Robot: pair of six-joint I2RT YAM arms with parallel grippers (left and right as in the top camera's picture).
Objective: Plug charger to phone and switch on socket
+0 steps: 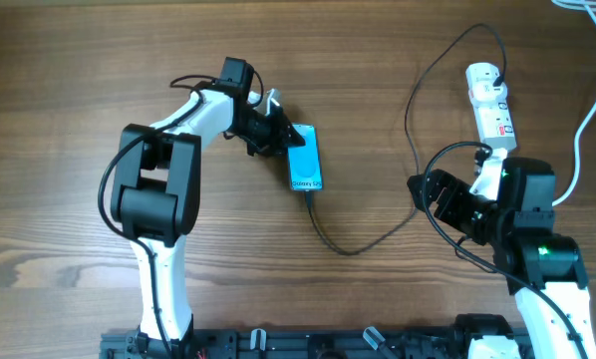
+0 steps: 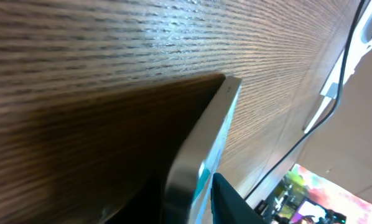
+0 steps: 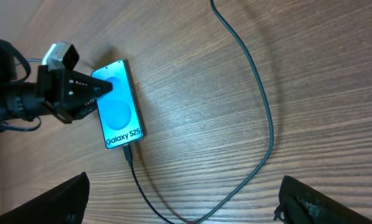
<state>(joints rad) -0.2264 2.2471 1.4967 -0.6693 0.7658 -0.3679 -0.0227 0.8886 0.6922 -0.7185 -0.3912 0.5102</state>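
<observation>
Wooden table (image 1: 59, 60): charger (image 1: 353, 249) loops between phone (image 1: 305, 160) and socket (image 1: 490, 105).

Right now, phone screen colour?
The phone screen is bright cyan with black Galaxy S25 text; best in right wrist view.

Near end of socket (image 1: 489, 100) beneath right arm (image 1: 525, 214)

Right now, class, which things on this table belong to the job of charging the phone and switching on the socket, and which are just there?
For the job:
phone
charger
socket

Just there:
thick white cord, running off from the socket's side
wooden table
</observation>
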